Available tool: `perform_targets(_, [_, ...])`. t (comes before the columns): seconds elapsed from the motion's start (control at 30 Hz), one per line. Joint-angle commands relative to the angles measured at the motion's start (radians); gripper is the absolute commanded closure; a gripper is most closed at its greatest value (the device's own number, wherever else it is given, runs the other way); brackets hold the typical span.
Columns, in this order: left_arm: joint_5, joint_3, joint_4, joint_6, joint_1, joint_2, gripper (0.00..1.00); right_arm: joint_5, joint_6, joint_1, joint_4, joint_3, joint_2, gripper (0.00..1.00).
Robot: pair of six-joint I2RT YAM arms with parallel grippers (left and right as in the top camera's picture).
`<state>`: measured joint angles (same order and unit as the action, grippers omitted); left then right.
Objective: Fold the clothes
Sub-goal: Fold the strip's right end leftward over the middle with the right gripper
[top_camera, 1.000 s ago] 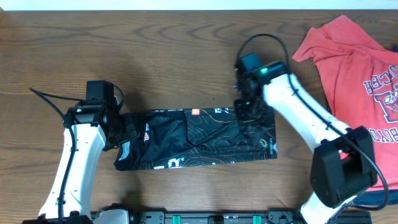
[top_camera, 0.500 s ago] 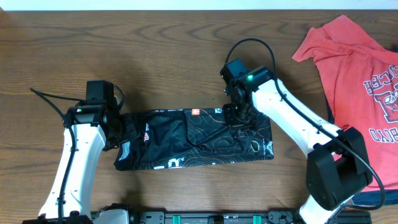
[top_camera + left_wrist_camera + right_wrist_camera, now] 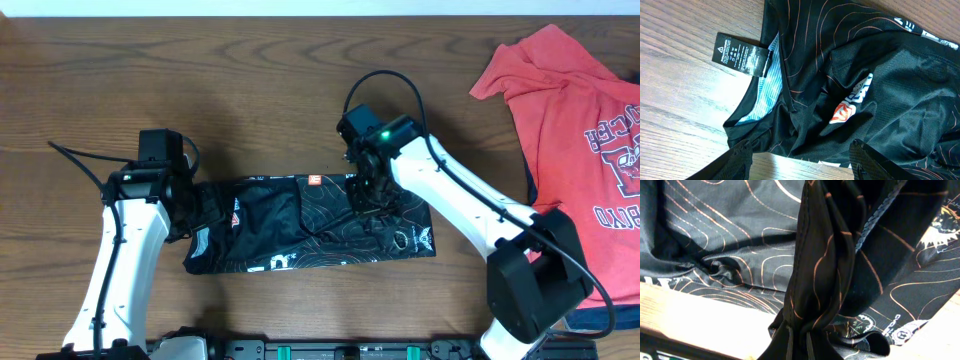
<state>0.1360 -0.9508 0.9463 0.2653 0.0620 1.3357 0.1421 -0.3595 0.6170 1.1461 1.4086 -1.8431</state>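
— Where's the black shirt [image 3: 290, 240]?
— It's a long, slick band lying mid-way along the wood-grain table [image 3: 250, 90], thin orange contour lines all over it. The right gripper [image 3: 366, 192] has a bunched ridge of it pinched tight and lifted.
— And the left gripper [image 3: 802, 161]?
— Fingers spread wide over the collar end, near the black label [image 3: 740, 54]. The red T-shirt [image 3: 570, 110] lies rumpled at the right edge.

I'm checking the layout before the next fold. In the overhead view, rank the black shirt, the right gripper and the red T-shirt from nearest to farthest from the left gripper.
1. Black shirt: its left end lies at the left gripper.
2. Right gripper: centre of view, shut on the shirt's right half.
3. Red T-shirt: far right side.
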Motion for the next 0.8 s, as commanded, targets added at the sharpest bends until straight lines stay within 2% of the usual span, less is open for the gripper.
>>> perform_targets(0.0, [0.01,-0.016,0.007,0.002,0.003,-0.006,0.36,0.008,-0.014,0.014,-0.002,-0.003,-0.011,0.92])
perform_targets(0.03, [0.01,-0.016,0.007,0.002,0.003,-0.006,0.36,0.008,-0.014,0.014,-0.002,-0.003,-0.011,0.89])
perform_targets(0.1, [0.01,-0.016,0.007,0.002,0.003,-0.006,0.36,0.008,-0.014,0.014,-0.002,-0.003,-0.011,0.76])
perform_targets(0.37, [0.01,-0.016,0.007,0.002,0.003,-0.006,0.36,0.075,0.072,0.01,-0.021,-0.003,-0.011,0.76])
perform_targets(0.77, [0.01,-0.016,0.007,0.002,0.003,-0.006,0.35,-0.212,-0.135,-0.025,0.009,-0.041,-0.04,0.8])
